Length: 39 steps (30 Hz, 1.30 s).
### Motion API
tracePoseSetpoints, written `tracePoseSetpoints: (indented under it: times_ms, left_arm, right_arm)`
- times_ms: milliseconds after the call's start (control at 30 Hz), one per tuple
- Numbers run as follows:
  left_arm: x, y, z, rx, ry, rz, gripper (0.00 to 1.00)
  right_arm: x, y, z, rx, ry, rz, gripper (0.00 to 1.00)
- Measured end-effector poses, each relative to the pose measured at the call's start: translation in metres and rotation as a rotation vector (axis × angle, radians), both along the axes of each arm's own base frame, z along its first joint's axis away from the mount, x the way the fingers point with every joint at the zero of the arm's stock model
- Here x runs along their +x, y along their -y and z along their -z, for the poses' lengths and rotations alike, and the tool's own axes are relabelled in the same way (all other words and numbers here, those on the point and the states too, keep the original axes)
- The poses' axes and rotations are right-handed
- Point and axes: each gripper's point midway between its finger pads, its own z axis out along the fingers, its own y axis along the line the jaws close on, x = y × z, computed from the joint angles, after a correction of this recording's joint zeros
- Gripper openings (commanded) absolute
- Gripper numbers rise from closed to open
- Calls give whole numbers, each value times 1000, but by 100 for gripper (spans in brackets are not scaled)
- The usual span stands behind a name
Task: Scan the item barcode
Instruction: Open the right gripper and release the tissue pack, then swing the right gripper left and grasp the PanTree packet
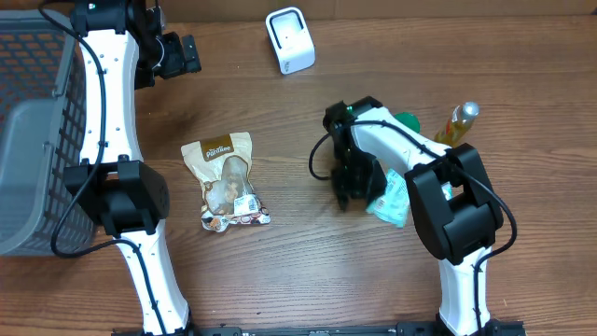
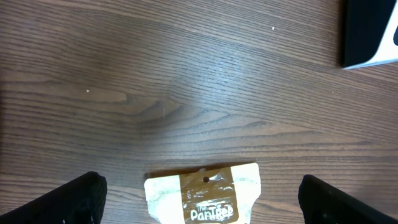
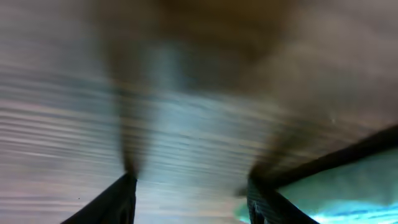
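Right wrist: right gripper (image 3: 191,202) half-open, empty, low over wood-grain table (image 1: 280,271), teal plastic packet (image 3: 348,190) beside one finger. Pick-up stage, prob.; next needs barcode to white box-shaped scanner (image 1: 290,39). Left gripper (image 1: 180,54) wide open, empty, brown snack pouch (image 2: 202,199) below. Grey mesh basket (image 1: 28,140) by left arm.

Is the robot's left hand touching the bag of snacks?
Apart. The overhead view shows the left gripper open and far from the snack bag, with a wide stretch of bare table between them.
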Motion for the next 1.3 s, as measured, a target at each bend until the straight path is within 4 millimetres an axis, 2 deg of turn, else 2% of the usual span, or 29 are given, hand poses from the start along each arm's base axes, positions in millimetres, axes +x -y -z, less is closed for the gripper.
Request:
tracePoseSetpoints:
  times_ms: [100, 200, 267, 333, 467, 500, 533, 567, 600, 633, 700, 733, 867, 1033, 1133, 1167, 1300]
  left_arm:
    - [0, 0, 0, 0, 0, 0, 100]
    - [0, 0, 0, 0, 0, 0, 99]
    - [0, 0, 0, 0, 0, 0, 100]
    - [0, 0, 0, 0, 0, 0, 100]
    - [0, 0, 0, 0, 0, 0, 100]
    - [0, 0, 0, 0, 0, 0, 99]
    - [0, 0, 0, 0, 0, 0, 100]
    - [0, 0, 0, 0, 0, 0, 99]
    - [0, 0, 0, 0, 0, 0, 100]
    - [0, 0, 0, 1, 0, 0, 100]
    - [0, 0, 0, 0, 0, 0, 100]
    - [0, 0, 0, 0, 0, 0, 99]
    - [0, 0, 0, 0, 0, 0, 99]
    - [0, 0, 0, 0, 0, 0, 100]
    - [0, 0, 0, 0, 0, 0, 99]
    - [0, 0, 0, 0, 0, 0, 99]
    - [0, 0, 0, 0, 0, 0, 100]
  right_arm:
    - [-14, 21, -2, -80, -55, -2, 54]
    - [-14, 40, -5, -137, -66, 3, 54]
    - [-13, 42, -5, -141, -64, 7, 54]
    - [-4, 34, -10, -112, -44, 15, 54]
    - [39, -23, -33, 72, 104, 13, 53]
    - [55, -49, -41, 157, 170, 2, 54]
    - [65, -65, -46, 209, 215, -7, 55]
    - [83, -103, -58, 323, 312, -37, 56]
    - [94, -127, -64, 391, 379, -54, 57]
    - [98, -138, -66, 418, 404, -64, 57]
    - [109, -187, -79, 550, 521, -121, 60]
    - [113, -206, -86, 596, 569, -142, 61]
    - [114, -256, -99, 660, 729, -221, 63]
    - [99, -277, -95, 610, 797, -279, 66]
    - [97, -285, -91, 599, 825, -296, 71]
    - [96, -286, -87, 593, 821, -296, 74]
    - [92, -279, -59, 533, 777, -305, 100]
